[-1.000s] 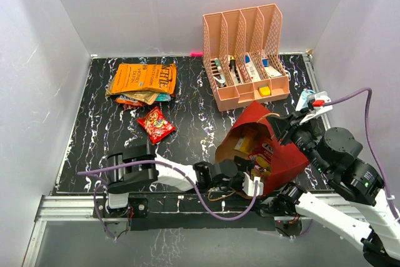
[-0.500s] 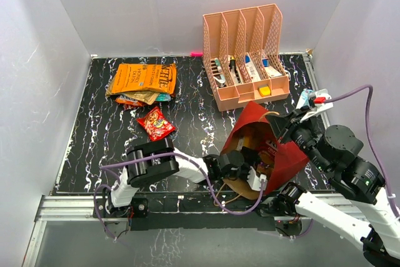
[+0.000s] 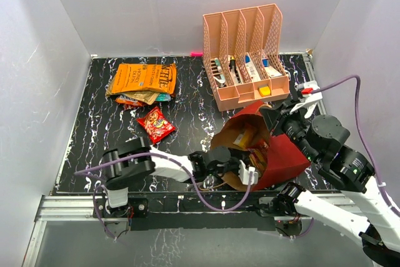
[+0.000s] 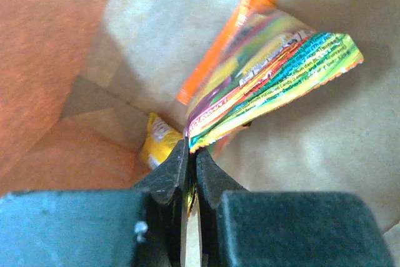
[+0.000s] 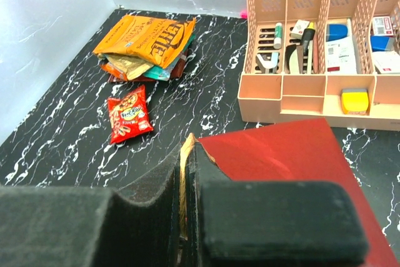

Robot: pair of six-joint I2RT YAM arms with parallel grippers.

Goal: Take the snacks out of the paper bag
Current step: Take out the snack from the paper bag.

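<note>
The dark red paper bag (image 3: 282, 154) lies tilted with its brown mouth facing left. My left gripper (image 4: 190, 154) reaches into that mouth (image 3: 245, 168) and is shut on the edge of a shiny multicoloured snack packet (image 4: 269, 73). Behind it, a yellow packet (image 4: 156, 142) rests in the bag's kraft-brown bottom (image 4: 337, 129). The bag's twisted paper handle is pinched in my shut right gripper (image 3: 275, 120), with the red side (image 5: 294, 161) spreading out to its right. On the table lie a red snack packet (image 3: 155, 123) and a pile of orange and gold packets (image 3: 142, 80).
A peach mesh organizer (image 3: 247, 60) holding pens and small items stands at the back, just beyond the bag. White walls close in the black marbled table (image 3: 187, 117) on the left, back and right. A small pink item (image 3: 196, 52) lies by the back wall.
My left gripper has closed on the multicoloured packet inside the bag. The right gripper has shifted the bag's rim left and up a little.
</note>
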